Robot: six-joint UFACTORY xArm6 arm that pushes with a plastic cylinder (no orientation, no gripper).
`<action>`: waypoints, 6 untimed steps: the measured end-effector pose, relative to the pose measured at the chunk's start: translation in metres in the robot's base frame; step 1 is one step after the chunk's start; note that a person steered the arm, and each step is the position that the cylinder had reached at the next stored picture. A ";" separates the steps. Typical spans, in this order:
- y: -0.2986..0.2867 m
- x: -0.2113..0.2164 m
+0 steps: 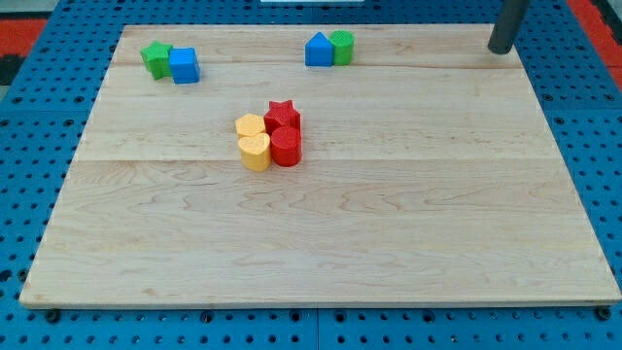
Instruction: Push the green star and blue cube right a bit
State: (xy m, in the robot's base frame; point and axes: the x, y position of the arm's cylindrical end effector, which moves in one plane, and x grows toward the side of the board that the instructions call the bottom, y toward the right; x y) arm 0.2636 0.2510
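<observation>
You've got the wooden tabletop (321, 243) lying on a blue pegboard (29, 194), w/ three clusters of blocks on it. Far left: the green star (155, 58) and the blue cube (184, 65) sit touching, star on the left, cube on the right and a touch nearer to you. Far centre: a blue block w/ a peaked top (318, 50) touches a green block (341, 47) on its right; the green one's shape is hard to make out, roughly rounded. Mid-tabletop there's a tight group of four: a yellow block (250, 126) w/ a yellow heart (255, 153) just nearer, and on their right a red star (283, 116) w/ a red cylinder-ish block (287, 147) in front of it, all touching their neighbours. My tip (500, 49) is at the far right corner of the tabletop, the dark rod coming down from the view's top edge. It's well apart from every block, and furthest from the star/cube pair, which sits on the opposite side. No fingers on this rig, just the bare rod, so nothing is held and it contacts no block. Star and cube lie close to the far left edge.
</observation>
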 end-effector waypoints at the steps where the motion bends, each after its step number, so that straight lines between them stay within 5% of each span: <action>1: -0.019 -0.007; 6: -0.096 0.017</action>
State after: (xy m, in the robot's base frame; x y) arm 0.2805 0.1555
